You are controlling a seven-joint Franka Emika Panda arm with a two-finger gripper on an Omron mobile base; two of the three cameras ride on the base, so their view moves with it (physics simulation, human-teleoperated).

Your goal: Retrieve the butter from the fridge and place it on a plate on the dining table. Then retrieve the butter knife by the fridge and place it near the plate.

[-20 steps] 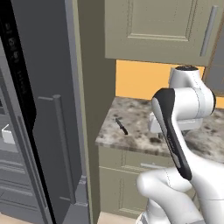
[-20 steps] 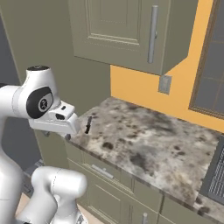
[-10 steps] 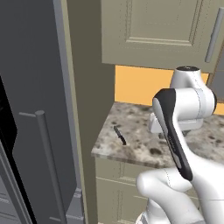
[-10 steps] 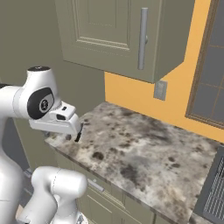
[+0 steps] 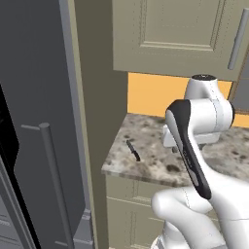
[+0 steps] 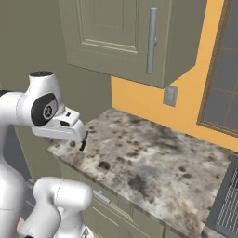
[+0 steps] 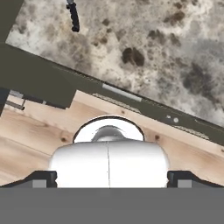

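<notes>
The butter knife [image 5: 133, 150], slim and nearly black, lies near the left front corner of a marbled wall counter [image 5: 160, 163], right beside the dark grey fridge [image 5: 34, 97]. In the right base view the butter knife [image 6: 83, 139] peeks out just past my hand. From the hand camera the butter knife [image 7: 72, 16] sits at the far top left, well away from my gripper [image 7: 108, 178]. The gripper hangs in front of the counter's edge, above the floor, with its fingertips [image 7: 43, 177] wide apart, open and holding nothing. The butter, the plate and the dining table are out of view.
Beige upper cupboards [image 6: 121, 32] hang over the counter against an orange wall with a socket [image 6: 170, 95]. Beige drawers [image 5: 131, 209] sit below the stone top. A dark grate [image 6: 225, 204] lies at the counter's right end. The fridge's bar handle [image 5: 51, 185] stands close on the left.
The whole picture has shifted with the base: the fridge has slid left and the counter with the knife looms larger. The gripper has stayed open.
</notes>
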